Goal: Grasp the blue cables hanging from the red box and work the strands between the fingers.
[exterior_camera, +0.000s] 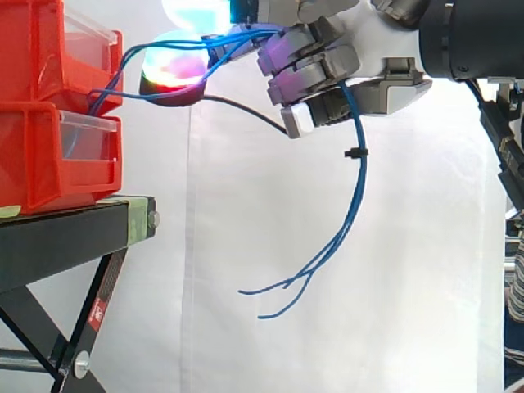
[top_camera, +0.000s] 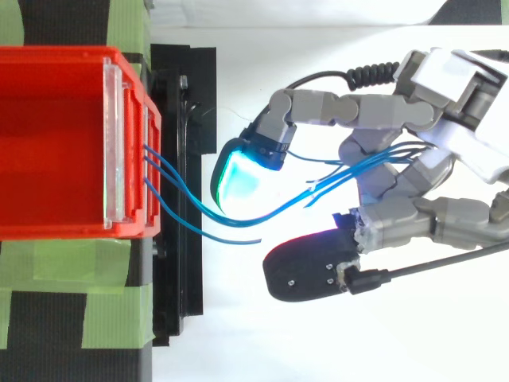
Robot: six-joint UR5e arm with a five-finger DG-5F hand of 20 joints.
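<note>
Blue cables [exterior_camera: 360, 180] pass through curled robot hand [exterior_camera: 315, 61].

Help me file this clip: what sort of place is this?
Likely a robotics lab test bench: stacked red bins on a black stand, a white curtain behind, and a robot hand closed on blue cables.

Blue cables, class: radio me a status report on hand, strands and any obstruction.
Hand shut on blue cables. Strands run from red box, ends dangling below. No obstruction seen.
</note>
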